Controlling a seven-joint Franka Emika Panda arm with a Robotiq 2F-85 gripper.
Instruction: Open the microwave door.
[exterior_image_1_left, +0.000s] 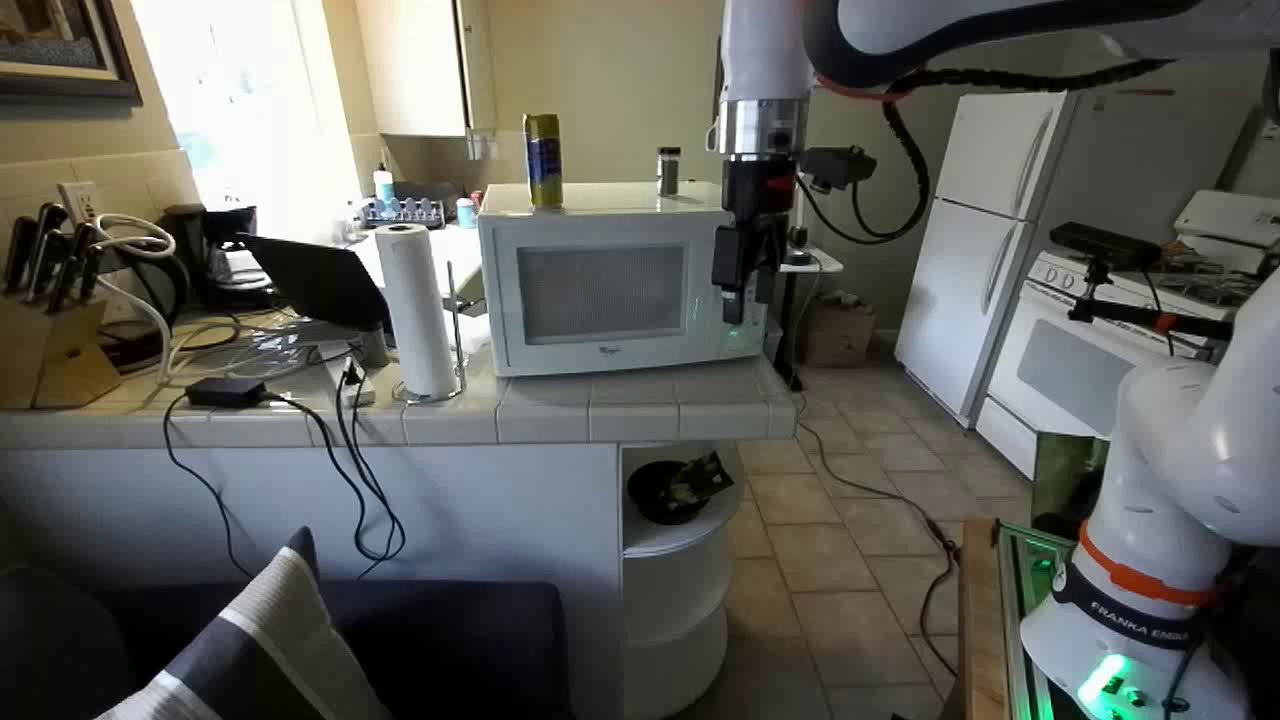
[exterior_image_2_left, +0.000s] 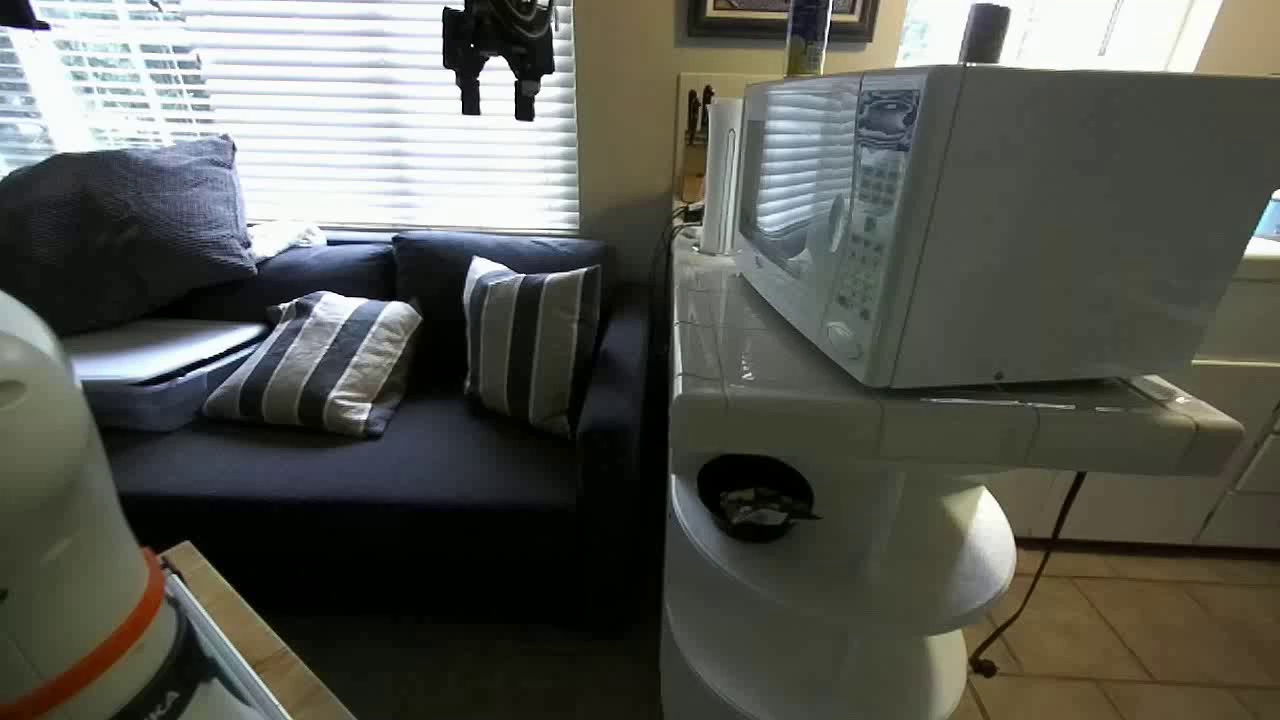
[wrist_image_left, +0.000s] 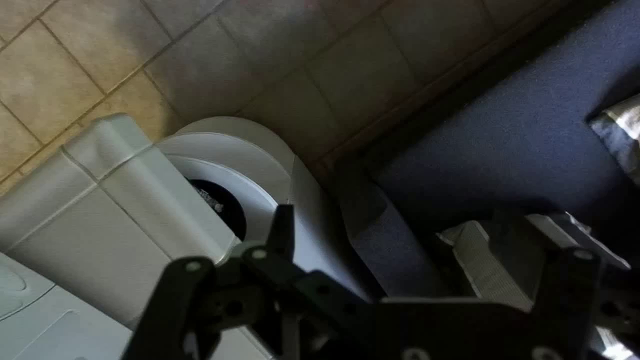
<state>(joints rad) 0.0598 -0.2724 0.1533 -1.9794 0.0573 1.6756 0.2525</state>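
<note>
The white microwave stands on the tiled counter. Its door, white-framed with a greyish window, is closed; it also shows at a slant in an exterior view, flush with the control strip. My gripper points down and overlaps the control strip in the other exterior view. In an exterior view the gripper hangs with its fingers apart and nothing between them, well out in front of the microwave face. In the wrist view the gripper is dark, and only part of the microwave shows at lower left.
A tall can and a small jar stand on the microwave. A paper towel roll stands beside it on the counter. Below are rounded shelves with a black bowl. A dark sofa stands alongside.
</note>
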